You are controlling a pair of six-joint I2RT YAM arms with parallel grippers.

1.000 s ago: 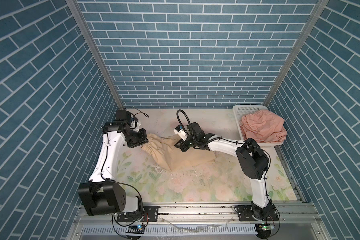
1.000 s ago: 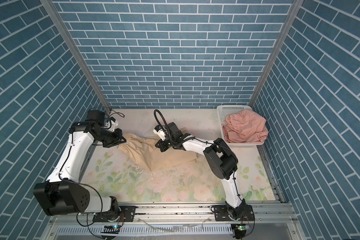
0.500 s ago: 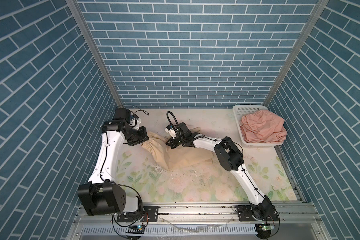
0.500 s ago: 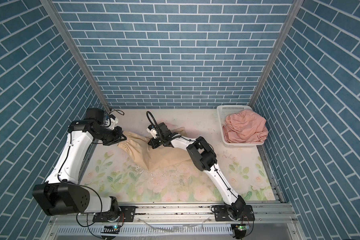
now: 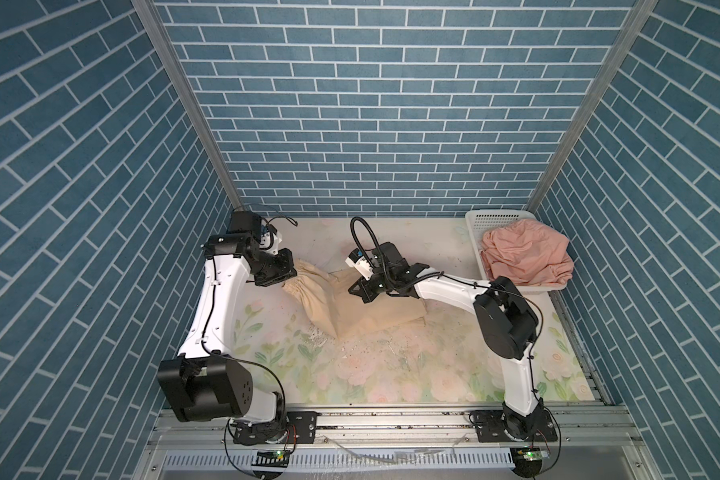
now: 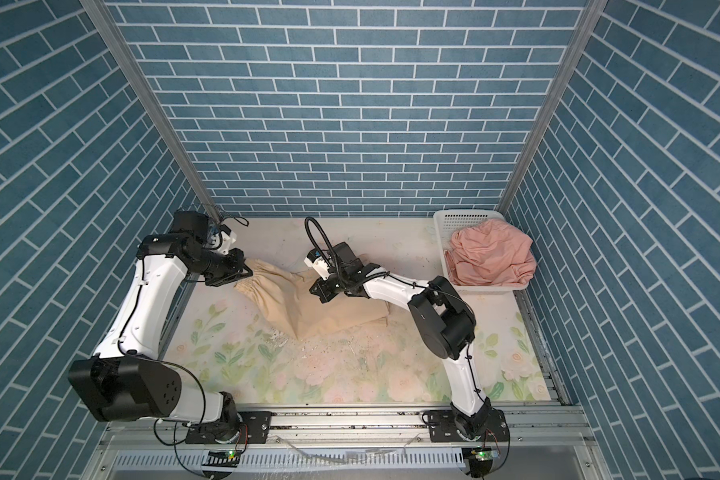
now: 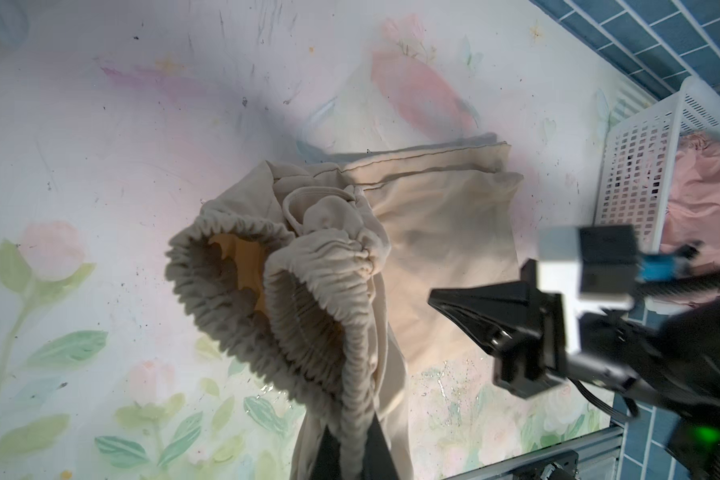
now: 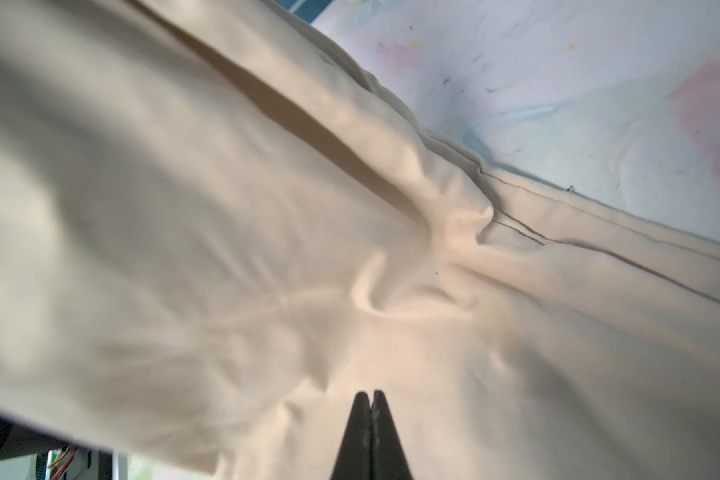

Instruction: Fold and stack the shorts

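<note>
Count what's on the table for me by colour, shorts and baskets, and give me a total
beige shorts: 1
pink shorts: 1
white basket: 1
Total: 3

Pinched the tan shorts [image 5: 350,309] by the bunched waist with the left gripper [image 5: 287,277], far from the white basket [image 5: 495,216]. Held the right gripper [image 5: 356,291] over the same cloth, nearer the basket. Had the pink shorts [image 5: 524,257] heaped inside the basket.
</note>
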